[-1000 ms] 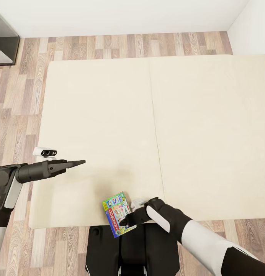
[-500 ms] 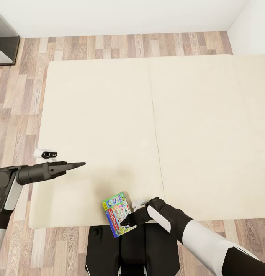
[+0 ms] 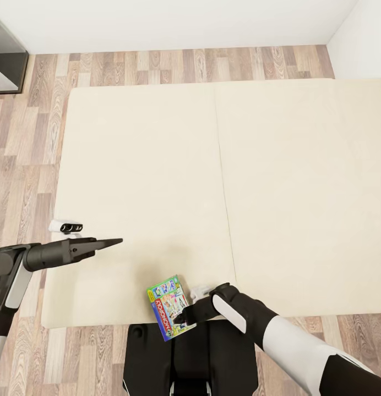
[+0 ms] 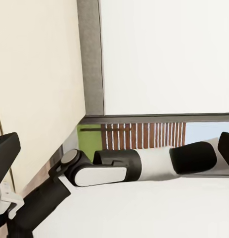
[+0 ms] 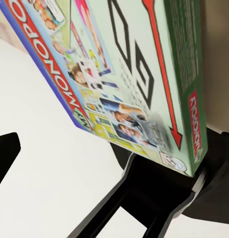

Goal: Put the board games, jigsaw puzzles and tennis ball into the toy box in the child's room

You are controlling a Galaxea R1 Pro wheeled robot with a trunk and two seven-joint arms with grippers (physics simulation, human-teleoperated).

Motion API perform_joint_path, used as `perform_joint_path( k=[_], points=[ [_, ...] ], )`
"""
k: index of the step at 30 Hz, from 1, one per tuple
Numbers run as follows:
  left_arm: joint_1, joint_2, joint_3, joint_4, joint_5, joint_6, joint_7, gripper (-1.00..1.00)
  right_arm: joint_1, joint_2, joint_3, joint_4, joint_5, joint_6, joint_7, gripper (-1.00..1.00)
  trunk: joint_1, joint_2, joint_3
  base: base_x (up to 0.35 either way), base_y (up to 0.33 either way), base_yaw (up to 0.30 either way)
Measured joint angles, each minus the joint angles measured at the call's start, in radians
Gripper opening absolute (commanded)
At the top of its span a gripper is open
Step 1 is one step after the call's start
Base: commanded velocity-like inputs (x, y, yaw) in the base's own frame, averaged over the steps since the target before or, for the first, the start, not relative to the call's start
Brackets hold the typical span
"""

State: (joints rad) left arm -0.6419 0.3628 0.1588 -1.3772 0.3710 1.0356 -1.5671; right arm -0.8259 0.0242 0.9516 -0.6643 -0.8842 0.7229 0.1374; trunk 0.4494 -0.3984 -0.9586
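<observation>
wood-plank floor (image 3: 157, 66) borders the bed (image 3: 157, 165); head view: monopoly box (image 3: 169, 308) at mattress near edge, right pincer (image 3: 181, 318) open at its edge; left pincer (image 3: 110, 241) open, empty. right wrist view: box (image 5: 119, 74) looks stiff, light, probably slippery; grip edge firmly

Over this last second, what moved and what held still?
The left gripper sank slightly toward the robot, its arm drawing back a little. The right gripper stayed open by the Monopoly box at the bed's near edge; box and camera unchanged.
</observation>
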Motion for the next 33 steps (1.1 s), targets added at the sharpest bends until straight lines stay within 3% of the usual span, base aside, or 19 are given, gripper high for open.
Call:
perform_joint_path(
  k=[15,33],
  points=[
    [0.043,0.000,0.006,0.001,-0.001,0.000,0.000,1.00,0.007,-0.020,-0.008,0.027,-0.009,0.002,0.011,1.00,0.000,0.000,0.000,0.000,0.004,0.000],
    [0.060,0.000,0.059,0.002,-0.001,0.000,0.000,1.00,0.011,-0.023,-0.008,0.027,-0.012,0.001,0.015,1.00,0.000,0.000,0.000,0.000,0.000,0.000]
  ],
)
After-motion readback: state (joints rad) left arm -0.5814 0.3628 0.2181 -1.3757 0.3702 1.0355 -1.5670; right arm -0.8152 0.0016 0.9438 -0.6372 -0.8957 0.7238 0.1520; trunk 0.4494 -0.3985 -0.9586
